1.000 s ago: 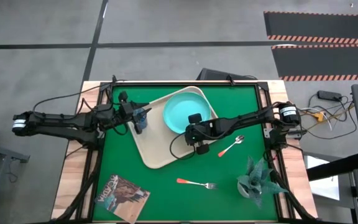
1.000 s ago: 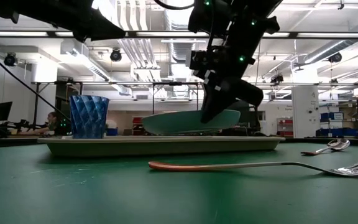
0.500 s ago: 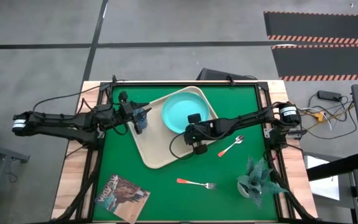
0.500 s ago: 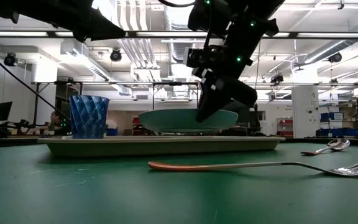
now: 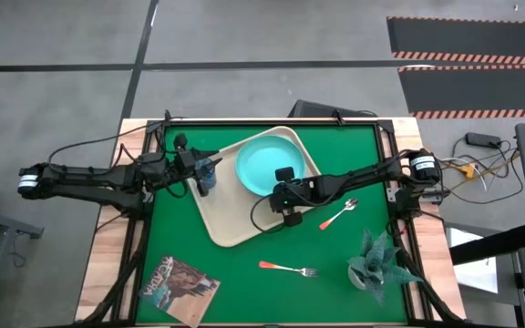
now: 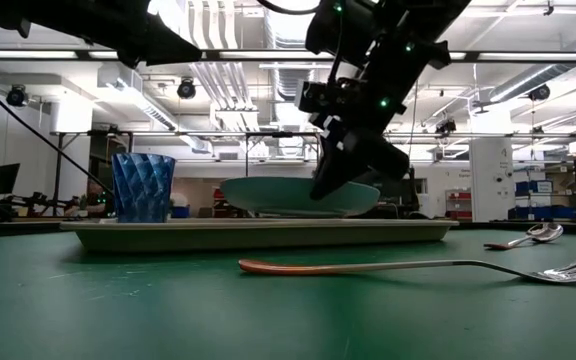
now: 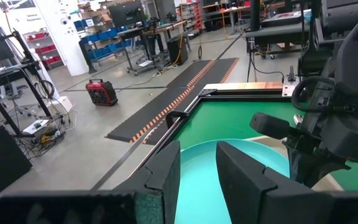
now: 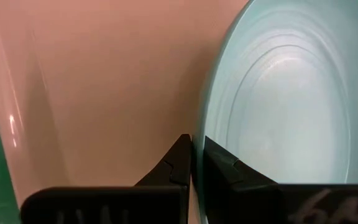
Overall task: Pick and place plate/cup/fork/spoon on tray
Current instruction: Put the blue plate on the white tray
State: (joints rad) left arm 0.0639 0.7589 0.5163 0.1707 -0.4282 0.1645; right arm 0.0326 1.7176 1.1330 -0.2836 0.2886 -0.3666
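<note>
The turquoise plate (image 5: 262, 162) hangs over the far right part of the beige tray (image 5: 231, 223), held by my right gripper (image 5: 285, 185), which is shut on its rim. The blue cup (image 5: 206, 175) stands upright on the tray's left part, also shown in the low view (image 6: 143, 187). My left gripper (image 7: 197, 171) is open and hovers by the cup without holding it. The fork (image 5: 290, 268) lies on the green mat near the front. The spoon (image 5: 339, 216) lies to the right of the tray. My right gripper pinches the plate's rim (image 8: 194, 146) between its two fingers, one on the upper face and one on the underside. It holds the edge that faces the table's near right and comes slanting down from the right. The plate (image 6: 268, 195) sits nearly level just above the tray floor. The tray's rim (image 6: 248, 232) hides whether it touches.
A potted plant (image 5: 372, 260) stands at the near right. A magazine (image 5: 180, 287) lies at the near left corner. Bare green mat lies between the tray and the fork. Cables run along the table's right edge.
My right gripper has gone a little toward the table's left and slightly down with the plate. The plate has shifted further over the tray and sits a little lower and flatter. The cup and my left gripper have kept still.
</note>
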